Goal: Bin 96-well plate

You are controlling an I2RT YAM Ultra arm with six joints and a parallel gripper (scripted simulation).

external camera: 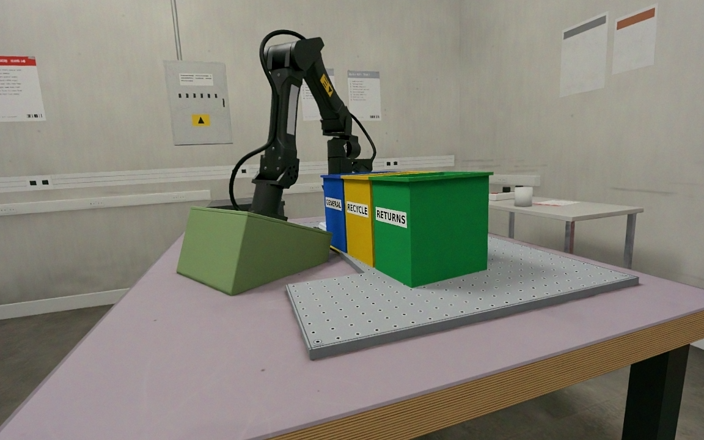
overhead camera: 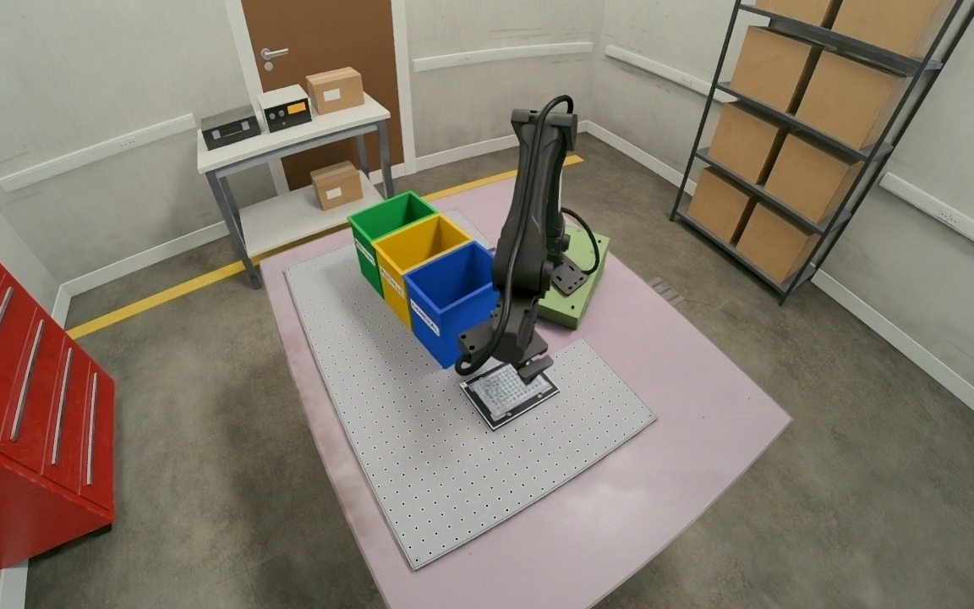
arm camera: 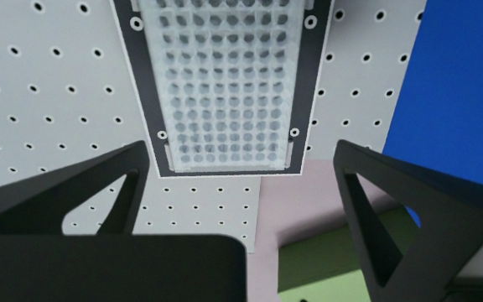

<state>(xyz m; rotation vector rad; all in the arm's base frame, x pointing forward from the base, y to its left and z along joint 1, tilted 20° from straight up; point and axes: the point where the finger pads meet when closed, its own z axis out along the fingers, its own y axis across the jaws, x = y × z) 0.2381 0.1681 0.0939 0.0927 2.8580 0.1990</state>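
The clear 96-well plate (overhead camera: pixel 511 388) (arm camera: pixel 225 88) lies flat in the black plate nest (overhead camera: pixel 476 399) (arm camera: pixel 141 84) on the perforated board (overhead camera: pixel 414 454) (external camera: pixel 398 306) (arm camera: pixel 36 84). My gripper (overhead camera: pixel 513 365) (arm camera: pixel 241 150) is open wide and empty. It hangs low over the plate's near short end, with a finger to each side and above it. The blue GENERAL bin (overhead camera: pixel 449 303) (external camera: pixel 333 219) (arm camera: pixel 451 84) stands upright just beside the nest. In the exterior view the bins hide the gripper and the plate.
The yellow RECYCLE bin (overhead camera: pixel 418 246) (external camera: pixel 358 224) and the green RETURNS bin (overhead camera: pixel 388 216) (external camera: pixel 431 230) stand upright in a row behind the blue one. The arm's green wedge base (overhead camera: pixel 577 303) (external camera: pixel 245 245) (arm camera: pixel 321 260) sits on the pink table (overhead camera: pixel 664 454).
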